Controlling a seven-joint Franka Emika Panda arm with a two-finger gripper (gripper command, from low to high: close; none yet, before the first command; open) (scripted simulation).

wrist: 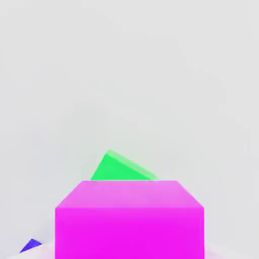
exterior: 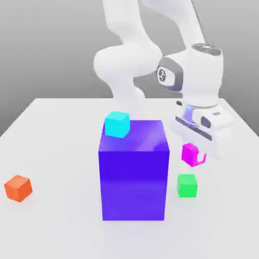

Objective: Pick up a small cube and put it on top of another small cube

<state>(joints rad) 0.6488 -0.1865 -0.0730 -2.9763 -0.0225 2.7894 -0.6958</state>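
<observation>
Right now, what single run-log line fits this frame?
phase: carry | pincer: shut on small magenta cube | target: small green cube, just below, not touching | stacked: not yet

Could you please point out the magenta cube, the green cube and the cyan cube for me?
magenta cube [exterior: 189,153], exterior view, front face.
green cube [exterior: 187,185], exterior view, front face.
cyan cube [exterior: 117,125], exterior view, front face.

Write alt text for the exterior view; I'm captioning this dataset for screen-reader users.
A white robot arm holds a small magenta cube in its gripper just above a small green cube on a white table. In the exterior view's middle stands a big purple-blue block with a small cyan cube at its top corner, and farther left lies a small orange cube.
</observation>
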